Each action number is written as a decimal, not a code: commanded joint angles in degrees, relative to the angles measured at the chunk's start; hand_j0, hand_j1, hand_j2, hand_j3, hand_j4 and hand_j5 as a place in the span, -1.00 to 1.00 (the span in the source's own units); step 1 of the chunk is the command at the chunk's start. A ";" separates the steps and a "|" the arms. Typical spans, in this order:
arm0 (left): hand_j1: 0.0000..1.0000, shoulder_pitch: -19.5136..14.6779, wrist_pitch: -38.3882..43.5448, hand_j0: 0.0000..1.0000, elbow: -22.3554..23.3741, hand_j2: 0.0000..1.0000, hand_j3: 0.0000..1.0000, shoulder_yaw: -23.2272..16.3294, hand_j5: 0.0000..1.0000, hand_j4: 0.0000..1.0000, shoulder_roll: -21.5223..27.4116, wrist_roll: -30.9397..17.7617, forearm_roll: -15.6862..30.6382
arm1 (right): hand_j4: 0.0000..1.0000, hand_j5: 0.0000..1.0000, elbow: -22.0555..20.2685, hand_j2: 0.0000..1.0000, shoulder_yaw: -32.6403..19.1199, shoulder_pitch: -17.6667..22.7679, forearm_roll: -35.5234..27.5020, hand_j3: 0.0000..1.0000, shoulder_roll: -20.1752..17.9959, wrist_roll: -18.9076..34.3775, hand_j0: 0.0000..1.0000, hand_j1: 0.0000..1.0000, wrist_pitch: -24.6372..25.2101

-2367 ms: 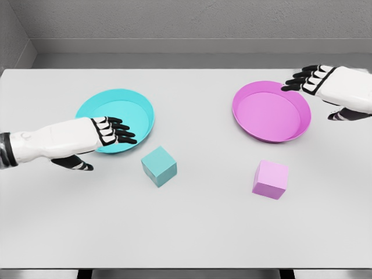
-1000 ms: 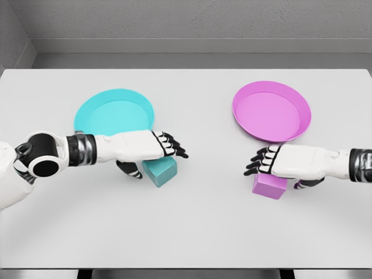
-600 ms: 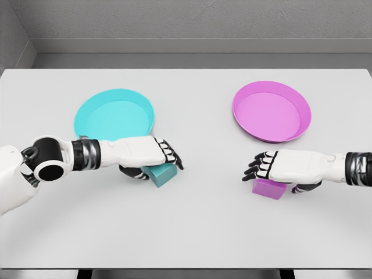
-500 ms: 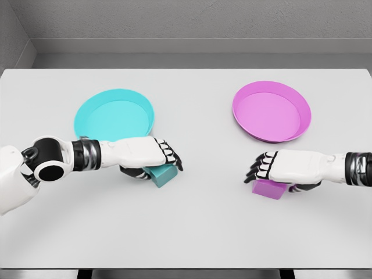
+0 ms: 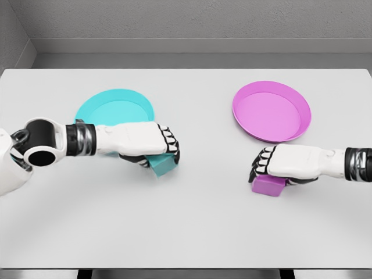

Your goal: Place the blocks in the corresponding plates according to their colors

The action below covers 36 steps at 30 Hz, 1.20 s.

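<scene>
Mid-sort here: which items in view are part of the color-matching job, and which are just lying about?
Part of the job:
- teal cube block, gripped by the left hand
- pink cube block, gripped by the right hand
- round teal plate
- round pink plate

Just there:
- white table; no stray items show on it

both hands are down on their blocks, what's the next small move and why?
Probably lift both straight up a little. The left hand has its fingers curled over the teal block, the right hand likewise over the pink block. Both blocks appear low near the table, and each plate's raised rim must be cleared.
</scene>
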 commanded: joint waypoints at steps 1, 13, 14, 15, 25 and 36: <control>-0.11 0.00 -0.22 -0.11 0.11 -0.11 -0.11 1.87 -0.11 -0.11 1.61 0.16 0.84 | 0.45 0.45 0.53 0.45 -0.64 0.00 -2.18 0.45 0.55 -0.01 0.45 0.45 0.13; -0.10 -2.72 -1.63 -0.10 16.81 -0.10 -0.10 9.08 -0.10 -0.10 3.72 0.34 0.93 | 0.26 0.26 0.79 0.26 -0.73 -0.26 -4.12 0.26 0.37 -0.01 0.26 0.26 0.13; -0.10 -2.72 -1.54 -0.10 17.95 -0.10 -0.10 9.08 -0.10 -0.10 3.46 0.34 0.93 | 0.26 0.26 0.97 0.26 -0.99 -0.26 -4.82 0.26 0.37 -0.01 0.26 0.26 0.13; -0.10 -2.81 -1.54 -0.10 18.92 -0.10 -0.10 9.08 -0.10 -0.10 3.28 0.34 0.93 | 0.26 0.26 1.49 0.26 -1.95 -0.26 -5.96 0.26 0.29 -0.01 0.26 0.26 0.13; 1.00 -3.43 -0.92 1.00 29.11 1.00 1.00 8.99 1.00 1.00 -1.81 0.43 0.93 | 0.26 0.26 9.76 0.26 -6.17 -2.72 -13.43 0.26 -0.07 -0.01 0.26 0.26 0.13; 1.00 -3.69 -1.63 1.00 29.29 1.00 1.00 9.17 1.00 1.00 -1.55 0.43 2.69 | 0.20 0.20 24.34 0.20 -6.26 -13.62 -18.27 0.20 7.40 -0.01 0.20 0.20 0.13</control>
